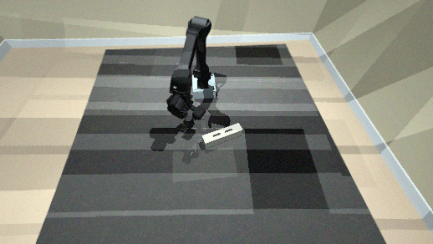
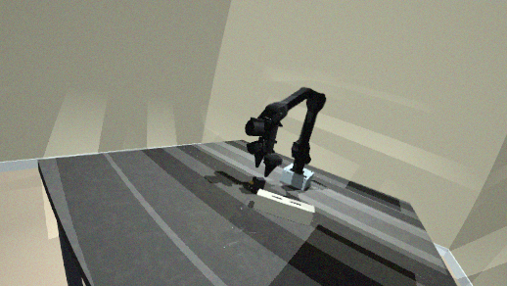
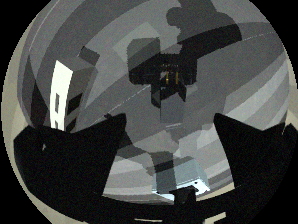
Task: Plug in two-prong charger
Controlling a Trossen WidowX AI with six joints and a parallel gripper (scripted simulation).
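Note:
The dark charger (image 1: 188, 124) (image 2: 257, 183) (image 3: 188, 73) lies on the table just off the near-left end of the power strip. Its small gold prongs (image 3: 176, 78) show in the wrist view; their exact direction is hard to tell. The white power strip (image 1: 209, 139) (image 2: 286, 206) (image 3: 61, 75) lies on the table with two dark outlets in its top, and nothing shows plugged into them. My gripper (image 1: 190, 117) (image 2: 262, 170) (image 3: 172, 117) is open and empty. It points down above the charger, with its fingers wide apart and not touching it.
The arm's pale blue base (image 1: 203, 85) (image 2: 298, 177) (image 3: 187, 180) stands behind the charger and strip. Hard shadows and light bands cross the dark table top (image 1: 146, 196) (image 2: 127, 215), and the arm's shadow falls around the charger.

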